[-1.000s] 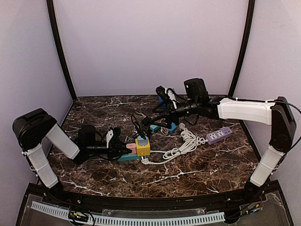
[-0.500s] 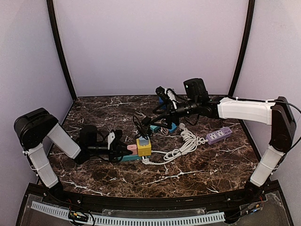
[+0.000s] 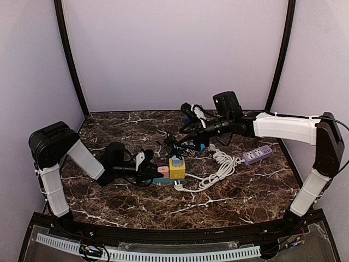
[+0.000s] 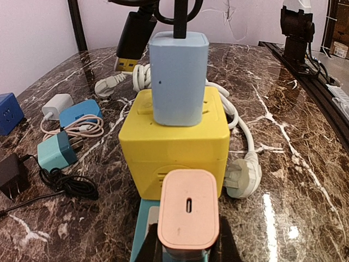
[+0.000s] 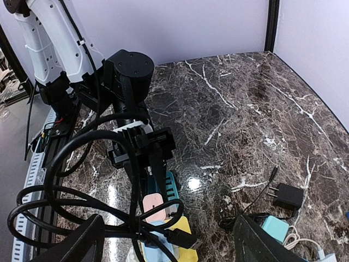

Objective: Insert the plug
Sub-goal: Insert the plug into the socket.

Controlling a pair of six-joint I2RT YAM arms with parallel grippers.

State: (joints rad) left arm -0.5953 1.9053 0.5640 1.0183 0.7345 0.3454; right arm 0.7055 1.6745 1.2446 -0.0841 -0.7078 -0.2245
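The left arm has swung to its right since a second ago, and the pink plug [image 3: 162,171], the yellow socket cube [image 3: 176,169] and the teal strip [image 3: 154,180] under them have all slid that way across the table [image 3: 234,199]. The white cable [image 3: 218,168] and the purple power strip [image 3: 257,154] have shifted a little with them. The right arm has barely changed.

The pink plug lies low over the near middle of the table, just left of the yellow socket cube and touching its side face, above the teal strip. It is a small rounded block, salmon pink, with one slim oval port in the face turned to the left wrist camera. Whether its prongs are seated cannot be told.

The left hand [image 3: 154,171] is closed on the pink plug. Its arm lies stretched out flat, close to the table, pointing right.

A light blue plug [image 4: 179,76] stands upright in the top of the cube, with a black cable [image 5: 82,180] rising from it in loose loops.

The right arm reaches in high from the right, forearm level, wrist tipped down over the cube. The right hand [image 5: 169,221] has its fingers spread wide, gripping nothing, with the black loops hanging between them.
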